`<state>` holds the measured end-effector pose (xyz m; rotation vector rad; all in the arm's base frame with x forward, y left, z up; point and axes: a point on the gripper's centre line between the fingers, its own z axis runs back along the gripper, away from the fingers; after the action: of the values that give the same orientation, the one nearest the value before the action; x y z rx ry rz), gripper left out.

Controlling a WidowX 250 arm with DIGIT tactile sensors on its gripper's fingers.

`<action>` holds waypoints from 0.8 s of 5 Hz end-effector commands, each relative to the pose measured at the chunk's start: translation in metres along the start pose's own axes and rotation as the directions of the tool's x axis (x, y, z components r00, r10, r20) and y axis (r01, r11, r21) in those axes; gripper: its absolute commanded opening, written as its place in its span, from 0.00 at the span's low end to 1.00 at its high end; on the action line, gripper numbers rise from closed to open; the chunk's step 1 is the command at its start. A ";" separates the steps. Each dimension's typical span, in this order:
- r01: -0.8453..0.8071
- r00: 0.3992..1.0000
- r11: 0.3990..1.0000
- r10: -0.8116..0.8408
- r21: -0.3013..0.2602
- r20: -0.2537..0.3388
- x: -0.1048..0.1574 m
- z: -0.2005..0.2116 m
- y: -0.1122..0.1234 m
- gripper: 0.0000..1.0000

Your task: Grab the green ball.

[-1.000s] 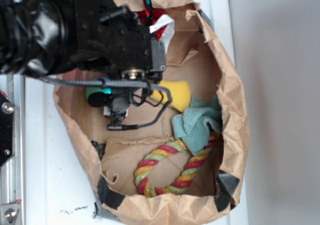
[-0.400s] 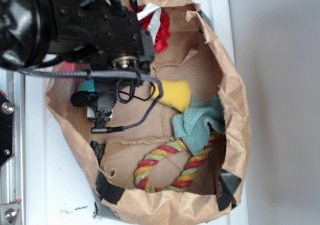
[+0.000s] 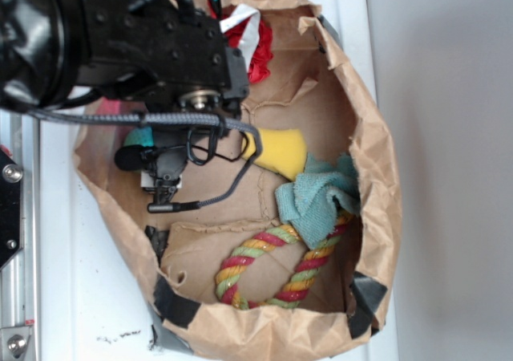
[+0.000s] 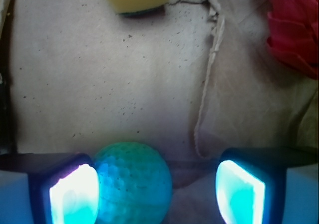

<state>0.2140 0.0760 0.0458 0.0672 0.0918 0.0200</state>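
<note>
The black arm reaches in from the 10 o'clock corner of the overhead view and hangs over the left part of a crumpled brown paper bag (image 3: 377, 176) that lies opened out on a white surface (image 3: 64, 297). Its claw (image 3: 152, 159) sits low inside the bag, and most of what is under it is hidden from above; only a sliver of green shows at about 9 o'clock of the wrist.

The wrist view is clearer. The claw (image 4: 159, 191) is spread wide, its two pads glowing pale blue at the bottom corners. The green ball (image 4: 132, 189) rests on the brown paper floor between them, pressed up against or just beside the pad at 8 o'clock, with open space between it and the pad at 4 o'clock. Nothing is clamped; the claw is released around the ball rather than squeezing it. The ball's dimpled skin is plain to see.

Further in, a yellow sponge (image 3: 279, 152) lies near the middle of the bag, at 12 o'clock in the wrist view. A teal cloth (image 3: 317, 196) is bunched at 3 o'clock of the sponge, touching it, and overlaps the top of a red, yellow and green rope ring (image 3: 272, 269) toward 6 o'clock. Something red (image 3: 255, 52) is tucked at the bag's 12 o'clock edge.
</note>
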 end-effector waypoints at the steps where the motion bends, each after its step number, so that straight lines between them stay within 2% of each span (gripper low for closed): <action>1: 0.049 0.998 0.998 -0.047 -0.033 0.046 -0.006 0.019 -0.013 1.00; 4: 0.071 0.995 0.997 -0.067 -0.042 0.077 -0.009 0.020 -0.024 1.00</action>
<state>0.2046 0.0508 0.0541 0.0082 0.0557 -0.0368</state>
